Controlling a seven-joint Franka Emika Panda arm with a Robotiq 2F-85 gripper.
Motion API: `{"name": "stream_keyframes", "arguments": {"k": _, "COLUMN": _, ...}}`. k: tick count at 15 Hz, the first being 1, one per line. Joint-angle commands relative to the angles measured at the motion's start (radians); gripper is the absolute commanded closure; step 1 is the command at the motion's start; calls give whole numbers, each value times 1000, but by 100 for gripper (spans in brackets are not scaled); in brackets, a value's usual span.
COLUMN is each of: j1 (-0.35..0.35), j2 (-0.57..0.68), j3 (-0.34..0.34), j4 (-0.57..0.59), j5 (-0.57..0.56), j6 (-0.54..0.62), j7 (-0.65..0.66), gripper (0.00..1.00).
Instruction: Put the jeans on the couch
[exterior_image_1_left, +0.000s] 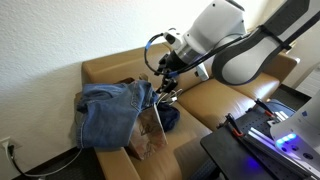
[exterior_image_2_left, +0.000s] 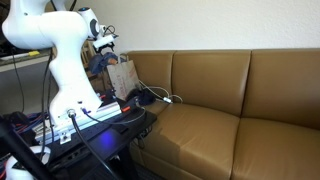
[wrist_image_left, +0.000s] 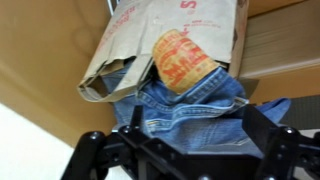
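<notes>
The jeans (exterior_image_1_left: 108, 112) lie in a loose blue heap at one end of the tan couch (exterior_image_1_left: 228, 95), beside the armrest, with folds spilling down toward the front edge of the seat. A brown paper bag (exterior_image_1_left: 150, 138) stands just beside them, touching the denim. The white arm (exterior_image_1_left: 235, 45) reaches in from the front and holds the end effector (exterior_image_1_left: 168, 80) just above where the jeans and the bag meet. In the wrist view the two black fingers (wrist_image_left: 92, 150) stand spread wide toward either side of the frame, so the end effector is open and holds nothing. Between and beyond them lies the crumpled denim, and the bag is tipped against the jeans, which show an orange and red printed label (wrist_image_left: 180, 58). In an exterior view a few thin cables (exterior_image_2_left: 152, 97) trail across the seat near the bag, while the rest of the cushions stretch away bare.
</notes>
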Motion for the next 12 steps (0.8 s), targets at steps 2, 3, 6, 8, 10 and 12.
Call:
{"name": "stream_keyframes", "arguments": {"k": 2, "j1": 153, "j2": -26, "j3": -206, "j4": -44, "j5": 46, "j6": 72, "j7": -13, "gripper": 0}}
{"name": "stream_keyframes", "arguments": {"k": 3, "j1": 137, "j2": -48, "j3": -169, "j4": -59, "j5": 44, "j6": 57, "j7": 38, "gripper": 0}}
{"name": "stream_keyframes", "arguments": {"k": 6, "j1": 3, "j2": -115, "j3": 82, "j4": -158, "j5": 7, "j6": 135, "j7": 277, "gripper": 0}}
{"name": "stream_keyframes", "arguments": {"k": 8, "j1": 23, "j2": -88, "j3": 116, "j4": -197, "j5": -40, "j6": 239, "j7": 464, "gripper": 0}}
{"name": "stream_keyframes", "arguments": {"k": 10, "j1": -10, "j2": -139, "j3": 165, "j4": -203, "j5": -109, "j6": 205, "j7": 638, "gripper": 0}}
{"name": "stream_keyframes", "arguments": {"k": 12, "j1": -27, "j2": -130, "j3": 191, "j4": -188, "j5": -212, "j6": 218, "j7": 814, "gripper": 0}}
